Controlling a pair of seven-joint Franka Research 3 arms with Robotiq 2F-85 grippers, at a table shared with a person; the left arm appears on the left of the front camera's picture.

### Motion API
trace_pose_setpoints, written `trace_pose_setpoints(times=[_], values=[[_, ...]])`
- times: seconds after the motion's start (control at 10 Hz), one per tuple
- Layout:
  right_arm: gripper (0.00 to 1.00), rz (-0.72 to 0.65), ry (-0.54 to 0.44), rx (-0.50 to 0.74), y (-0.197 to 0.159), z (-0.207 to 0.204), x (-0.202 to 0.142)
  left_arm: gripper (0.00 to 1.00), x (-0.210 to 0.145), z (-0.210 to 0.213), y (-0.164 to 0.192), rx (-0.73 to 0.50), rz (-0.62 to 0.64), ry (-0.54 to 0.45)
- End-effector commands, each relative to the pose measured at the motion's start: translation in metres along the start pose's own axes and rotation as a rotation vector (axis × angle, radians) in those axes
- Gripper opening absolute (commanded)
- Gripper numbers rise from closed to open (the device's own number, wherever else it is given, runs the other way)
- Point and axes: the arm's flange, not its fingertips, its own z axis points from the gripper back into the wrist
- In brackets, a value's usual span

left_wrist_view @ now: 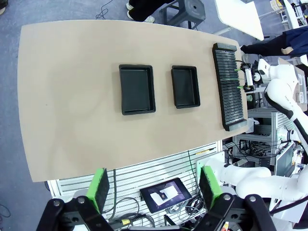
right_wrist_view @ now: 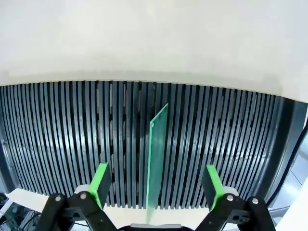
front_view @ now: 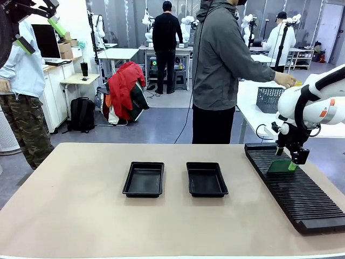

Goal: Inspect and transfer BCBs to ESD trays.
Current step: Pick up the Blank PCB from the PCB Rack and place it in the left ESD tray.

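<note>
Two empty black ESD trays (front_view: 144, 178) (front_view: 206, 178) lie side by side mid-table; the left wrist view looks down on them from high up (left_wrist_view: 137, 89) (left_wrist_view: 185, 87). One green BCB (right_wrist_view: 156, 154) stands on edge in a slot of the black rack (right_wrist_view: 72, 125). My right gripper (right_wrist_view: 157, 185) straddles it, open, with a gap between the board and each green pad. In the front view this gripper (front_view: 291, 158) hangs over the board (front_view: 280, 167) near the rack's middle. My left gripper (front_view: 40, 33) is raised high at the top left, open and empty (left_wrist_view: 155, 187).
The long ribbed rack (front_view: 302, 189) runs along the table's right edge (left_wrist_view: 226, 86). A person in a grey jacket (front_view: 221, 59) stands at the far side, turned toward a wire basket (front_view: 269, 99) on another table. The tan tabletop (front_view: 70, 205) is bare left of the trays.
</note>
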Motion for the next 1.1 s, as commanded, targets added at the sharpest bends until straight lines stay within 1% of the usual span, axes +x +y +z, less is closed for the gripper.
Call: trace_pose_setpoints(times=[0.0, 0.1, 0.8, 0.9, 1.0], values=[[1.0, -0.021, -0.027, -0.027, -0.0055, -0.0067, -0.0025, 1.0, 0.0004, -0.0014, 0.0012, -0.007, -0.002, -0.005], [1.0, 0.0, 0.0, 0.0, 0.0, 0.0, 0.0, 1.0, 0.0004, -0.0014, 0.0012, -0.007, -0.002, -0.005], [1.0, 0.002, -0.002, 0.001, -0.002, -0.0023, 0.0011, 1.0, 0.0004, -0.0014, 0.0012, -0.007, -0.002, -0.005], [1.0, -0.018, 0.044, -0.03, -0.0002, -0.003, 0.0018, 1.0, 0.0004, -0.0014, 0.0012, -0.007, -0.002, -0.005], [0.97, -0.021, 0.07, -0.048, 0.0008, -0.0033, 0.0026, 1.0, 0.0004, -0.0014, 0.0012, -0.007, -0.002, -0.005]])
